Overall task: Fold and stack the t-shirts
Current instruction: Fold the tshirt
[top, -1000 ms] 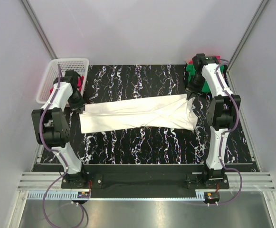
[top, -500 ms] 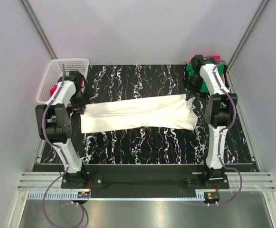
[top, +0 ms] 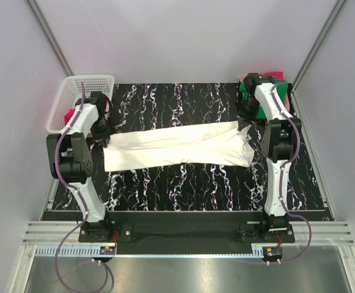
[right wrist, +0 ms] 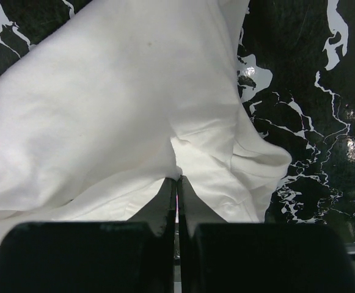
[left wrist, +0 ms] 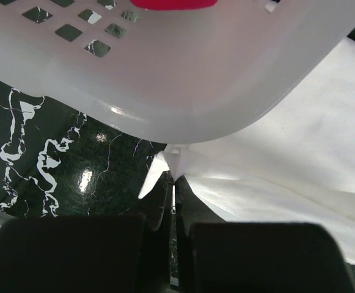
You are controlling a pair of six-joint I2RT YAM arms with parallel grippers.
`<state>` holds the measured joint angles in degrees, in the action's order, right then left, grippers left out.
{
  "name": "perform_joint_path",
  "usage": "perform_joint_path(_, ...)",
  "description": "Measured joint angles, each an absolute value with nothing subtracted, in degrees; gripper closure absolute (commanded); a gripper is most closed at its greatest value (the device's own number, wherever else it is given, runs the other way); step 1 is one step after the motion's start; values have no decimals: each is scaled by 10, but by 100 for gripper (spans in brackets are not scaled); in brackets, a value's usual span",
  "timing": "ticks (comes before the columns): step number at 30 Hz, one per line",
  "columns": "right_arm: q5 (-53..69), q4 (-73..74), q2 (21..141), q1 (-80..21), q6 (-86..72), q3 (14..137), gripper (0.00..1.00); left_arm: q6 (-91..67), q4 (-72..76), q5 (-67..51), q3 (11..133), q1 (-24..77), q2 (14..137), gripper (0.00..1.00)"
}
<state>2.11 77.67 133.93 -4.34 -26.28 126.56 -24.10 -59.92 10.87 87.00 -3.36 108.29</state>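
L gripper (left wrist: 174,183) & R gripper (right wrist: 177,180) pinch white tee (top: 177,146); basket (top: 88,77) overhangs L, green tee (top: 244,93) beside R.

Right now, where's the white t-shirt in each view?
Top external: white t-shirt stretched left to right across mid-picture.
Left wrist: right side, below the basket.
Right wrist: fills the upper left and centre.
Shared landmark: black marbled tabletop, beneath it in all three.

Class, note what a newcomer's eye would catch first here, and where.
A long white t-shirt stretches across the black marbled table, pinched at each end by the left gripper and right gripper. A white basket stands far left, a green t-shirt far right.
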Motion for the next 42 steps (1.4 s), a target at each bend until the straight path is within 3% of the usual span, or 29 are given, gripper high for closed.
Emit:
perform_joint_path(1, 21, 776, 1342, -43, -263, 1268, 100, -243, -599, 110, 870, -34, 1084, 98)
perform_joint_path(5, 20, 777, 1346, -43, -263, 1275, 100, -245, -599, 110, 871, -34, 1091, 76)
perform_joint_path(17, 20, 777, 1357, -43, -261, 1309, 100, -249, -604, 118, 882, -33, 1098, 76)
perform_joint_path(24, 20, 777, 1362, -43, -260, 1311, 83, -251, -606, 119, 892, -29, 1098, 77)
perform_joint_path(25, 20, 776, 1362, -43, -259, 1312, 71, -251, -606, 120, 893, -27, 1098, 77)
perform_joint_path(26, 20, 776, 1362, -43, -259, 1313, 68, -251, -606, 119, 893, -26, 1098, 77)
perform_joint_path(36, 11, 773, 1351, -43, -255, 1317, 73, -250, -611, 116, 893, -13, 1093, 77)
perform_joint_path(42, 40, 723, 1219, -47, -258, 1132, 75, -250, -610, 105, 865, 7, 1044, 77)
